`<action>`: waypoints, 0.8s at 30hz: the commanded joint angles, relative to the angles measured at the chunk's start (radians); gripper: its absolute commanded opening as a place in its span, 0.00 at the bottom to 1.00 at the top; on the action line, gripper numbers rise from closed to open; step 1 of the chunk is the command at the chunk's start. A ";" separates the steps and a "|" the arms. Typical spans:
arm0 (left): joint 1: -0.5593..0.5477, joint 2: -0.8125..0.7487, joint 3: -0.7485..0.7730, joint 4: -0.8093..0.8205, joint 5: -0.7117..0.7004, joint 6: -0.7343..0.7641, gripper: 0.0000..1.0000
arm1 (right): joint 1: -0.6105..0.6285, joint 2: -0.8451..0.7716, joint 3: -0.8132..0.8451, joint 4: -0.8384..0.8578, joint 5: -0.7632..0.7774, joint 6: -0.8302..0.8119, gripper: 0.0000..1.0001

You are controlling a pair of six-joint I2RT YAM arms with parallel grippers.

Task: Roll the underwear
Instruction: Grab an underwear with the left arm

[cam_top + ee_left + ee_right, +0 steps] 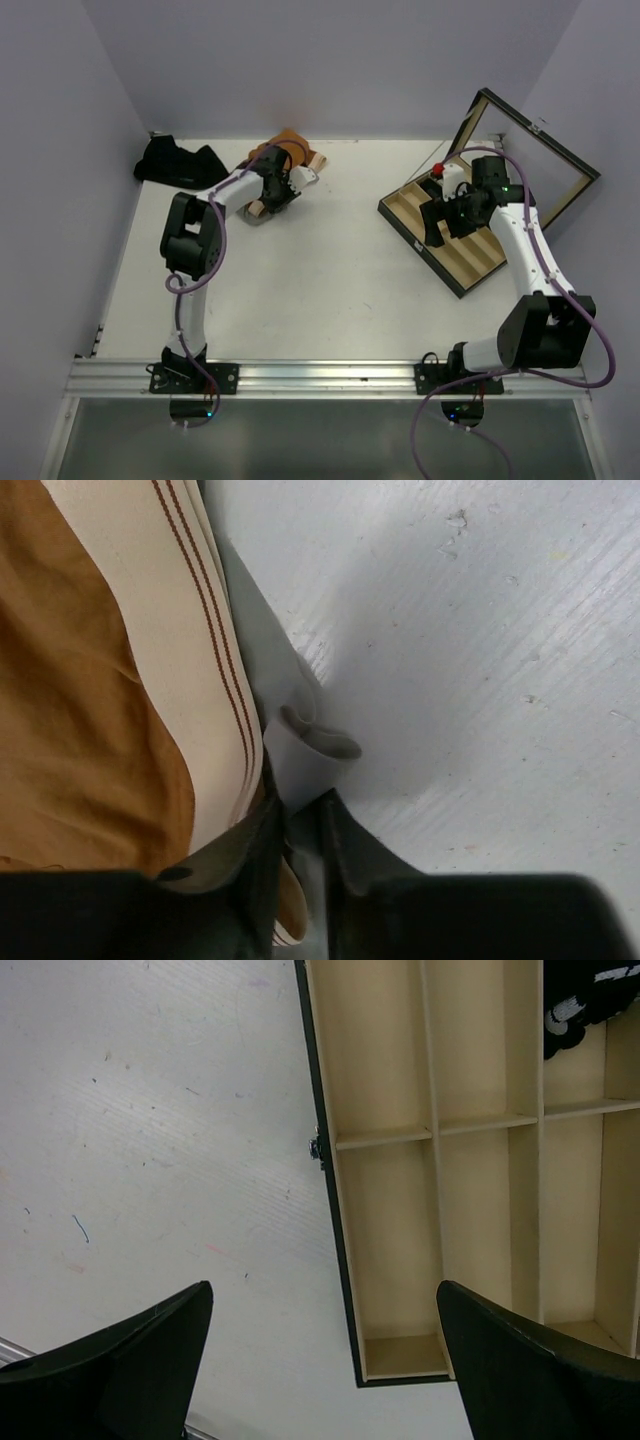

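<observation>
The rust-orange underwear (70, 710) with its cream waistband (190, 650) lies at the back of the table (330, 280), also seen from above (290, 148). A light grey underwear (300, 755) lies beside it, with a fold running between the fingers of my left gripper (300, 805), which is closed narrowly on that grey cloth. In the top view the left gripper (278, 190) is down on this pile. Dark underwear (180, 162) sits at the far left. My right gripper (325, 1295) hangs wide open and empty over the near edge of the wooden box (385, 1260).
The wooden compartment box (470, 255) lies at the right with its glass lid (535, 150) propped open behind it. A dark item with a white mark (590, 1000) sits in one far compartment. Walls close in the table at the back and both sides.
</observation>
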 commanded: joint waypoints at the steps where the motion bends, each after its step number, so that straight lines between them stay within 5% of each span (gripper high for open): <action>1: -0.005 0.018 0.003 -0.013 -0.014 -0.004 0.20 | 0.004 -0.008 0.045 -0.020 0.013 -0.016 0.99; 3: -0.005 -0.023 0.000 -0.043 0.041 0.006 0.01 | 0.004 -0.010 0.051 -0.023 0.008 -0.017 0.99; 11: 0.014 -0.287 0.049 -0.005 0.092 -0.114 0.00 | 0.004 -0.030 0.049 -0.022 -0.026 -0.018 0.99; 20: 0.074 -0.347 0.221 -0.008 0.086 -0.195 0.00 | 0.004 -0.001 0.082 -0.039 -0.078 -0.015 0.99; 24: 0.079 -0.463 0.195 0.022 0.274 -0.212 0.00 | 0.004 -0.031 0.085 -0.028 -0.087 -0.017 0.99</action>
